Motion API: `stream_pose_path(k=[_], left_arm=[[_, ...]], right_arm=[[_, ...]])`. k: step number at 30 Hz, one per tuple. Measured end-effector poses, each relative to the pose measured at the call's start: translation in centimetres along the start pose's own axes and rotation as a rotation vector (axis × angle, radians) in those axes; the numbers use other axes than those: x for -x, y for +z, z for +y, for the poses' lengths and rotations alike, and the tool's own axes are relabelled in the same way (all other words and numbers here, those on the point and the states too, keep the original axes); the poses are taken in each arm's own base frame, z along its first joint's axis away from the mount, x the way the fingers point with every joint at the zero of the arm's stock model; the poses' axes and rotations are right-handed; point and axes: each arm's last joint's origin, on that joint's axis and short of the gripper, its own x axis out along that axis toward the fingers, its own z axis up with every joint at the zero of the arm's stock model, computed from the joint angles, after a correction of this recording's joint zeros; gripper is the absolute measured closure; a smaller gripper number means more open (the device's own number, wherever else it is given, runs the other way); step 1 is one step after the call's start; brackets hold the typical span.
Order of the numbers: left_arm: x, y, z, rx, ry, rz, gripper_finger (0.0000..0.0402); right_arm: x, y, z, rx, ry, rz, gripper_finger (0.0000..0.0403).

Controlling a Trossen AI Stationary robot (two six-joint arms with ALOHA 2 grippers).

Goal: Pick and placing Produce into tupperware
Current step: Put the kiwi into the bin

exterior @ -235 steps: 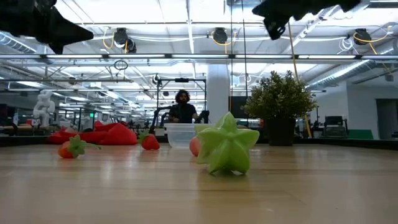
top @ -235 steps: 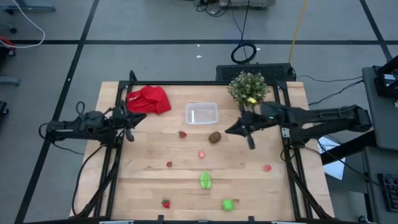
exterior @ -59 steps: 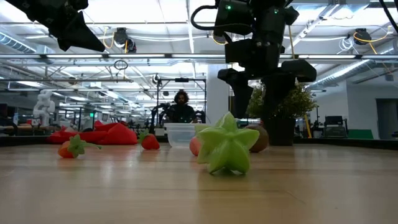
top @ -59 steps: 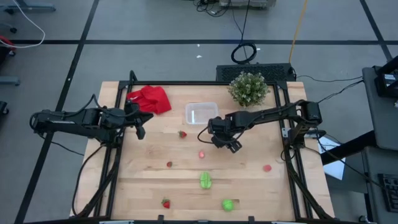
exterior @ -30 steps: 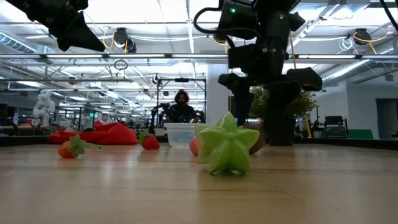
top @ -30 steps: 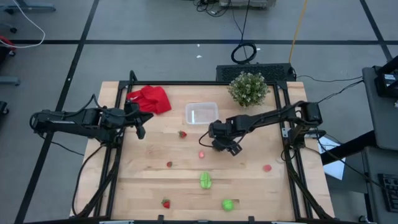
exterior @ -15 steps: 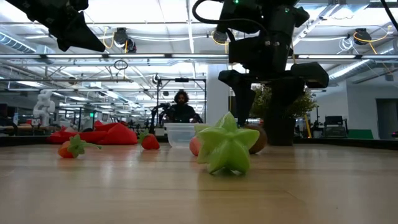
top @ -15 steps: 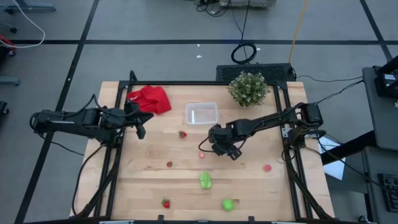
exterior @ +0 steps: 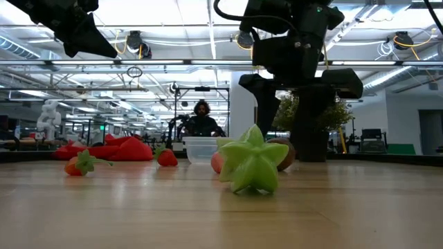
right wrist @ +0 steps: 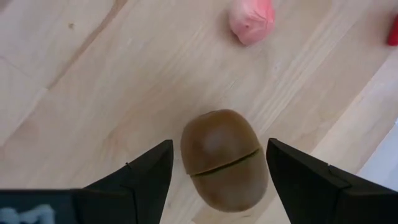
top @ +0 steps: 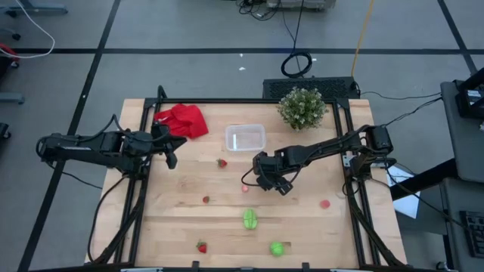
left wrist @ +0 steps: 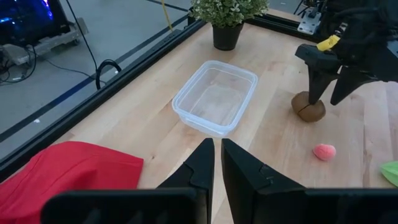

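Nearest the front edge of the wooden table lie a strawberry on the left and a round green piece on the right, with the green star-shaped piece just beyond them. Farther in sit a small red piece on the left, a pink piece on the right, and a pink-red piece near the middle.

Just right of that piece, the right gripper hangs over the brown oval, its fingers spread wide on either side of it without touching. Half a second ago the gripper sat slightly farther from the oval; it has shifted a touch leftward and lower, while its spread is unchanged.

Beyond, a strawberry lies left of centre. The empty tupperware stands far-centre, holding nothing. The left gripper, pinched closed on nothing, has stayed at the far left beside the red cloth. The potted plant stands far right.
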Motion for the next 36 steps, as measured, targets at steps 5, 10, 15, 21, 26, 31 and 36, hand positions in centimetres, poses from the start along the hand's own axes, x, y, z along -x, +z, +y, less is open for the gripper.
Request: stream_pose_path(k=[5,10,15,21,26,31,36], left_arm=[[0.0,0.0,0.0,-0.002,0.0,0.0,0.0369],[0.0,0.0,0.0,-0.003,0.0,0.0,0.0369],[0.0,0.0,0.0,-0.002,0.0,0.0,0.0369],[0.0,0.0,0.0,-0.002,0.0,0.0,0.0369],[0.0,0.0,0.0,0.0,0.0,0.001,0.0369],[0.0,0.0,0.0,0.0,-0.001,0.001,0.0369],[0.0,0.0,0.0,-0.001,-0.001,0.002,0.0369]], right_arm=[[0.0,0.3,0.3,-0.002,-0.004,-0.012,0.0153],[0.0,0.6,0.5,-0.006,-0.007,-0.02,0.0153],[0.0,0.8,0.6,0.001,-0.013,-0.03,0.0153],[0.0,0.8,0.6,0.0,-0.015,-0.027,0.0153],[-0.5,0.8,0.6,-0.001,-0.004,-0.014,0.0153],[-1.7,0.6,0.7,0.023,0.023,0.022,0.0153],[-1.7,0.7,0.6,0.026,0.016,0.011,0.0153]])
